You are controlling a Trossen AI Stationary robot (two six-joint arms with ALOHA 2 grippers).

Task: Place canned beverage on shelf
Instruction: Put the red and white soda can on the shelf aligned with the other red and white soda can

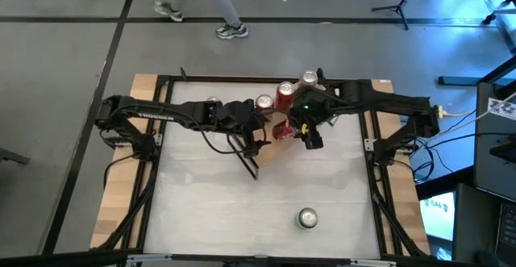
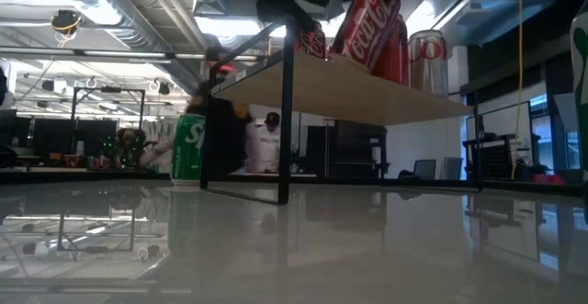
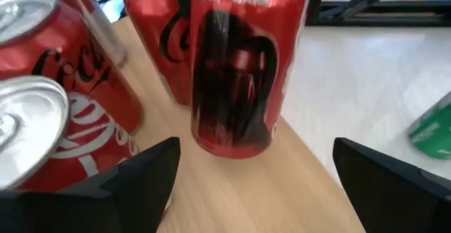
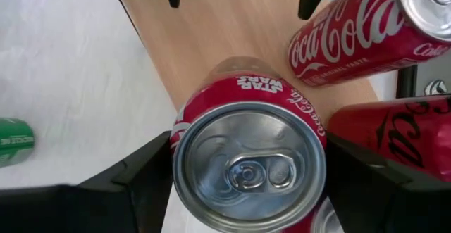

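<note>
My right pincer [image 4: 246,169] grasps the Star Wars can [image 4: 248,159], seating it on the shelf [image 4: 211,29]; left pincer [image 3: 257,180] is released, clear of it.

Illumination is even and overhead in the high view, with a cool bluish patch at the upper right corner of the floor; the white tabletop [image 1: 266,194] reads bright, without hard shadows. The low view is backlit: ceiling strip lights [image 2: 220,24] blow out to white, the shelf [image 2: 367,88] frame falls into near silhouette, and the glossy table surface mirrors the room. The green can [image 2: 188,148] and the background figures are soft. In the left wrist view the Star Wars can [image 3: 243,64] shows vertical motion smear, and the near fingers [image 3: 141,184] are defocused. The right wrist view is sharp on the can lid [image 4: 248,169], with soft sheen.
</note>
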